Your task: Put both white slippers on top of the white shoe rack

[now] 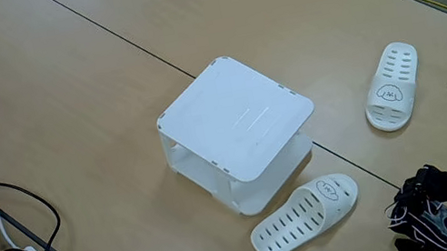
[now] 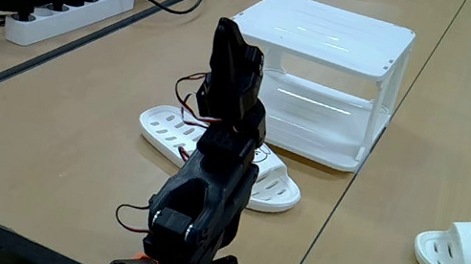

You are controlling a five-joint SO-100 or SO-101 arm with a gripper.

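Both fixed views have the white shoe rack (image 1: pixel 236 119) (image 2: pixel 325 36) mid-frame on the tabletop (image 1: pixel 67 125), nothing on top. One slipper (image 1: pixel 304 215) lies just beside its lower edge, the other slipper (image 1: pixel 392 86) sits well apart at the right. Black arm (image 2: pixel 205 195) stands folded at lower center, tool (image 2: pixel 233 64) pointing away, so I can't tell how wide it's open; doesn't seem to hold anything.

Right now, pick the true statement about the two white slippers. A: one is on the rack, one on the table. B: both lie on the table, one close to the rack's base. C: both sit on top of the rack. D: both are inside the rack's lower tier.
B: one white slipper lies by the base of the white shoe rack, the other slipper farther off on the table; the rack's top is bare.
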